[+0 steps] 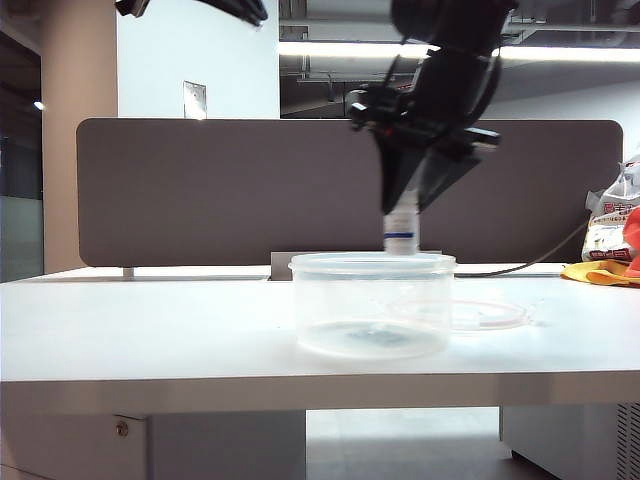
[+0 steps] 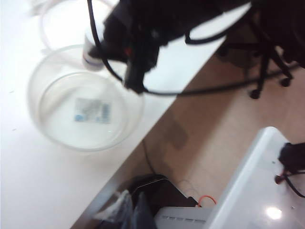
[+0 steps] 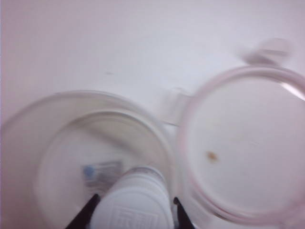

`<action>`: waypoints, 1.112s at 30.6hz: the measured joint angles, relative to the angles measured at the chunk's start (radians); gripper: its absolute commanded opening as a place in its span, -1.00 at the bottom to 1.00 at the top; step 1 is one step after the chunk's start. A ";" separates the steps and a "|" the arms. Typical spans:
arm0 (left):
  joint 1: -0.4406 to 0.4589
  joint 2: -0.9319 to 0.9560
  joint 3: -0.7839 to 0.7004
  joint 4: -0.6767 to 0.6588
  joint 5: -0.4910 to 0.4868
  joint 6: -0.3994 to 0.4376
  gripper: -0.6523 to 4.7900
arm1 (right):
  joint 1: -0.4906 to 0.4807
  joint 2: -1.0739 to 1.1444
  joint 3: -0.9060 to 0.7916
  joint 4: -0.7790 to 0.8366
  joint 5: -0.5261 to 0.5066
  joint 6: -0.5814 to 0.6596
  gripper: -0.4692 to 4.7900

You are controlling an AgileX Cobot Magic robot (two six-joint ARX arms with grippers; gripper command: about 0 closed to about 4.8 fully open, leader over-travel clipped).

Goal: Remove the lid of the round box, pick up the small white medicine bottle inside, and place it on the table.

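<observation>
My right gripper [image 1: 400,210] hangs above the round box [image 1: 372,305], shut on the small white medicine bottle [image 1: 401,235], whose blue-banded lower end is just above the box's rim. In the right wrist view the bottle's cap [image 3: 133,205] fills the space between the two dark fingers of the right gripper [image 3: 136,200], over the open box [image 3: 28,143]. The lid [image 1: 487,315] lies flat on the table [image 1: 150,330] just right of the box, and also shows as the lid [image 3: 243,148]. My left gripper [image 1: 245,12] is raised high at the upper left, shut and empty.
A printed slip [image 2: 93,110] lies at the box's bottom. A grey divider panel [image 1: 200,190] runs along the table's back. A plastic bag [image 1: 615,225] and an orange-yellow cloth [image 1: 600,272] sit at the far right. The table's edge [image 2: 143,143] drops to the floor.
</observation>
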 measured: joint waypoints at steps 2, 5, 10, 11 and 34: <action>0.000 0.000 0.000 0.007 0.040 0.011 -0.68 | -0.032 -0.020 0.000 -0.016 0.013 -0.001 -0.75; 0.000 -0.001 0.000 0.060 0.120 0.014 -0.68 | -0.076 -0.039 0.000 -0.043 0.020 -0.003 -0.75; 0.000 -0.010 0.000 0.184 0.193 -0.013 -0.68 | -0.157 -0.040 0.000 -0.082 0.031 -0.005 -0.75; 0.000 -0.010 0.000 0.216 0.210 -0.032 -0.68 | -0.180 -0.040 0.000 -0.088 0.034 -0.005 -0.76; 0.000 -0.010 0.000 0.277 0.238 -0.054 -0.68 | -0.389 0.117 -0.002 -0.061 0.079 -0.013 -0.78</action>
